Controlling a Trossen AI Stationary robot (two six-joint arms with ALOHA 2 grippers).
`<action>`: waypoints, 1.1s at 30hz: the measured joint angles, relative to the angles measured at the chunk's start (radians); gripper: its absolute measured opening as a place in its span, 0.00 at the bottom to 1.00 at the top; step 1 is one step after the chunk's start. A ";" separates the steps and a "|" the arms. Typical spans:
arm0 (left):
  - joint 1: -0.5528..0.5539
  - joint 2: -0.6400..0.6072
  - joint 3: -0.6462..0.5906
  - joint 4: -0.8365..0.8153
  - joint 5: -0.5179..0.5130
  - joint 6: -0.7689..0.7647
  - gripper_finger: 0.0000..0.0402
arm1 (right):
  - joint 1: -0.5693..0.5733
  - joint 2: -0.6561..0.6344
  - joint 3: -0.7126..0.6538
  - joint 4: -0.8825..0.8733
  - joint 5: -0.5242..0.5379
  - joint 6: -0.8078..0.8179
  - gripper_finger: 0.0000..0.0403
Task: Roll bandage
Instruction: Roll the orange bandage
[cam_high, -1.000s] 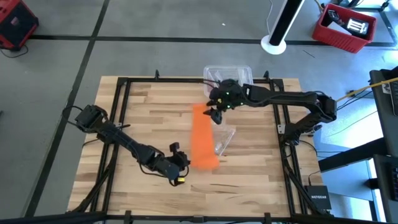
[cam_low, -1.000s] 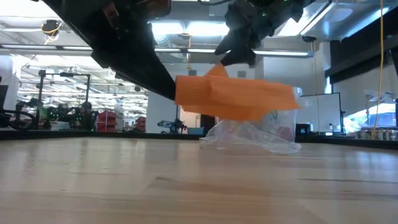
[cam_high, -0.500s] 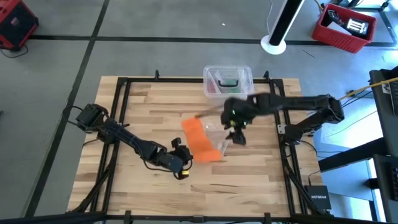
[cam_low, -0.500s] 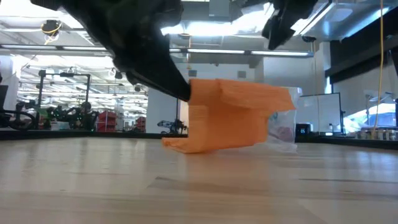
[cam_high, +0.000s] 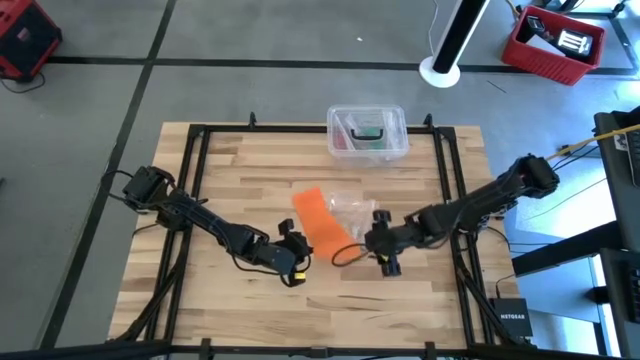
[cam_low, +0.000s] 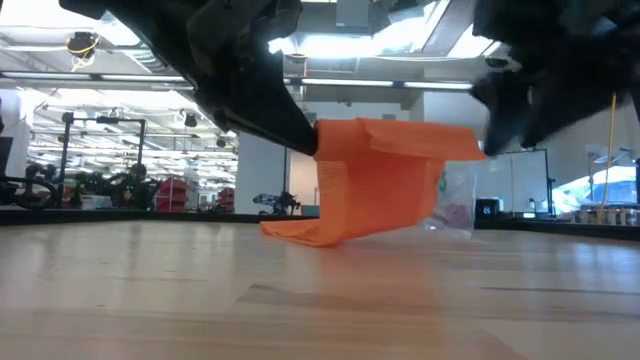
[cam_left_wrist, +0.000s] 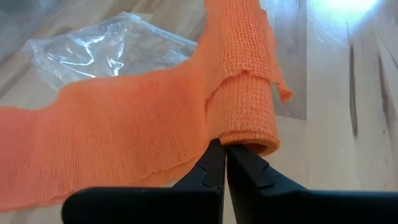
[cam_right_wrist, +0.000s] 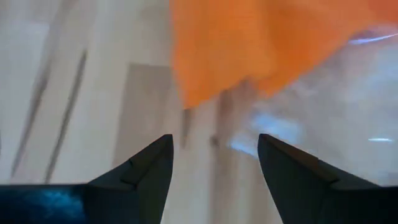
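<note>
At the centre of the high view, the left tool (cam_high: 292, 262) is pinching the orange bandage (cam_high: 318, 222) by its rolled end.
The spread right tool (cam_high: 381, 250) is hovering beside it; loose fabric risks snagging or unrolling. The plank worktop (cam_high: 230, 180) is carrying crinkled clear plastic (cam_high: 352, 210); behind, a grey floor.

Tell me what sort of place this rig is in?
Probably a robotics lab or workshop: a concrete floor around the wooden table, a red bin of parts, and an open hall with ceiling strip lights behind.
</note>
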 joint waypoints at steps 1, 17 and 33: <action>0.000 0.000 0.000 0.000 -0.006 0.000 0.00 | 0.005 0.000 -0.037 0.066 -0.005 0.021 0.59; 0.000 0.000 0.000 0.021 -0.012 0.010 0.00 | 0.009 0.000 -0.258 0.679 -0.030 0.192 0.35; -0.020 0.000 0.000 0.024 -0.013 0.049 0.00 | -0.034 -0.145 0.028 0.390 0.049 -0.100 0.01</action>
